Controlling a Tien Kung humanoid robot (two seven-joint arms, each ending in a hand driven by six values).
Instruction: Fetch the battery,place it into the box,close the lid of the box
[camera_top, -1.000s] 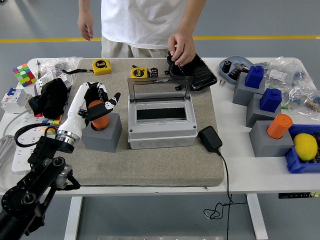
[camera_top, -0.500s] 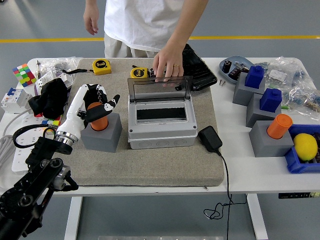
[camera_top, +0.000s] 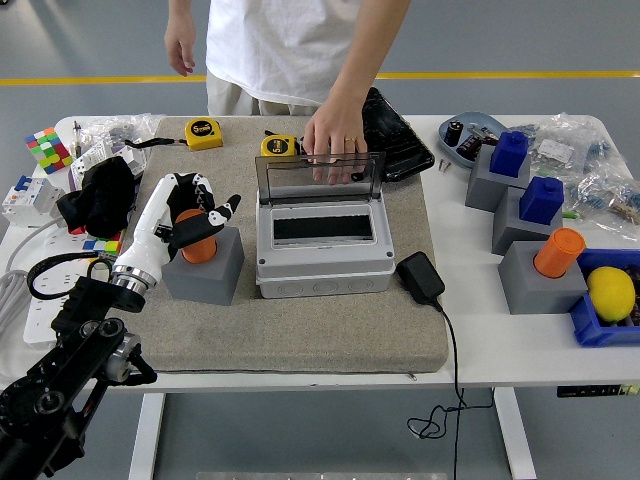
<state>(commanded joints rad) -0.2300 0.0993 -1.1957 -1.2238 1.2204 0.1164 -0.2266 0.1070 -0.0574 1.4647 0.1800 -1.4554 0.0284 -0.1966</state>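
An orange battery (camera_top: 198, 246) stands upright in a grey block (camera_top: 204, 267) on the left of the grey mat. My left hand (camera_top: 200, 213), white with black fingertips, is curled over the battery's top and wraps it. The grey box (camera_top: 320, 250) sits in the middle of the mat with its clear lid (camera_top: 318, 182) standing upright and its dark slot (camera_top: 322, 227) showing. A person's hand (camera_top: 335, 135) rests on the lid's top edge from behind. My right hand is out of view.
A second orange battery (camera_top: 558, 251) stands in a grey block at the right, near blue blocks (camera_top: 544, 199) and a blue bin with a lemon (camera_top: 611, 292). A black charger (camera_top: 421, 277) lies beside the box. Tape measures (camera_top: 204, 132), a black tray (camera_top: 398, 140) and a black cloth (camera_top: 100, 195) lie around.
The person's hand left the black tray and came onto the box lid's top edge. My left hand settled slightly lower and tighter around the orange battery.
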